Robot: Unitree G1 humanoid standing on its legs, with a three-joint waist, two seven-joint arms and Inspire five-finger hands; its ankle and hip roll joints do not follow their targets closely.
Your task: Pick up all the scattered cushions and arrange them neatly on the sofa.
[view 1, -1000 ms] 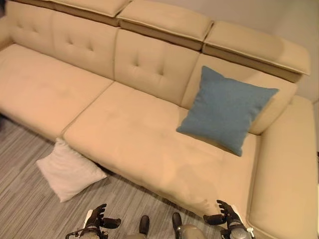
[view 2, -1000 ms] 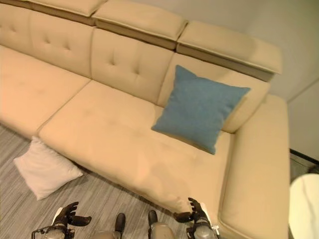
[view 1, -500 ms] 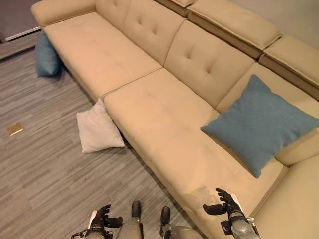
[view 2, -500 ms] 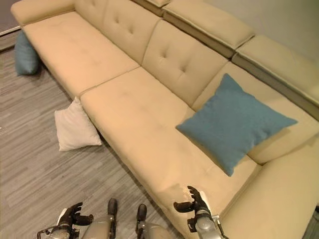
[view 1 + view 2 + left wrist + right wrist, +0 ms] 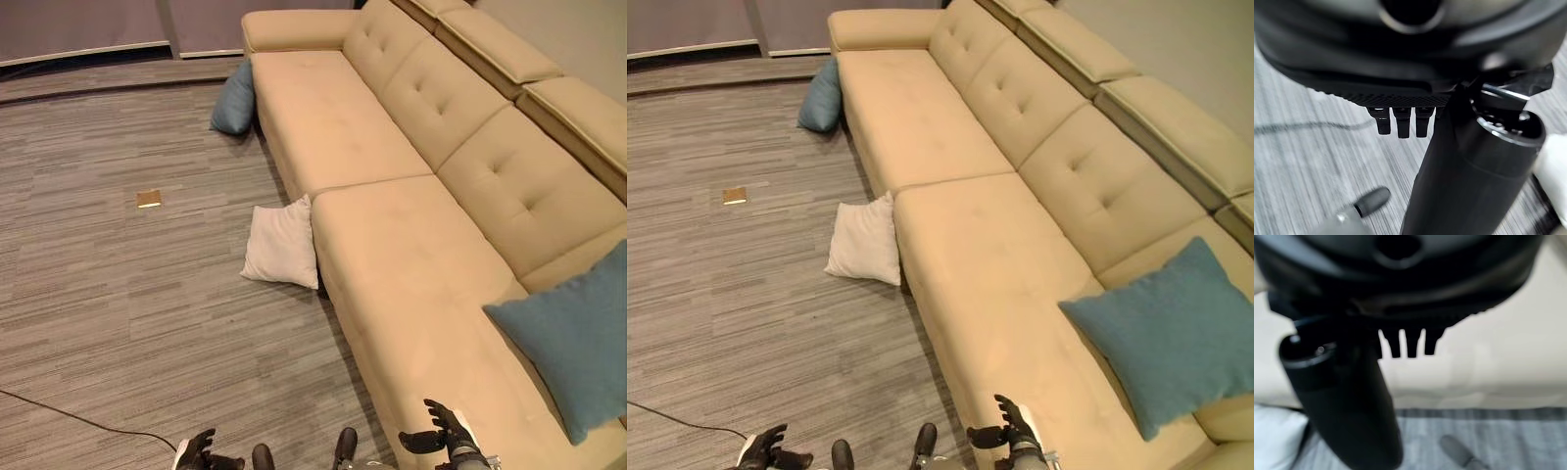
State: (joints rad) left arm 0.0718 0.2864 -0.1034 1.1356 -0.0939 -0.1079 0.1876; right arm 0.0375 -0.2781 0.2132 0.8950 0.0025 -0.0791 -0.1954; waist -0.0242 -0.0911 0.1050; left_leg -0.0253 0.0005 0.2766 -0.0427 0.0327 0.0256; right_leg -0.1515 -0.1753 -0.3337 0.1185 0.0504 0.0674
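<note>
A long beige sofa (image 5: 392,225) runs from the far left to the near right. A white cushion (image 5: 280,245) lies on the floor, leaning against the sofa's front at the seam between two seats. A blue cushion (image 5: 235,100) rests on the floor against the sofa's far end. A second blue cushion (image 5: 1171,333) stands on the near seat against the backrest. My left hand (image 5: 196,454) hangs low over the floor, open and holding nothing. My right hand (image 5: 441,441) is open at the sofa's near front edge, also holding nothing.
Grey striped floor (image 5: 118,294) spreads wide to the left of the sofa. A small tan square (image 5: 148,199) lies flat on it. A dark wall base with a light skirting strip (image 5: 88,54) runs along the far side.
The camera has swung left: the sofa's far end, the floor and the far blue cushion have come into view. Both hands stay open at the bottom edge.
</note>
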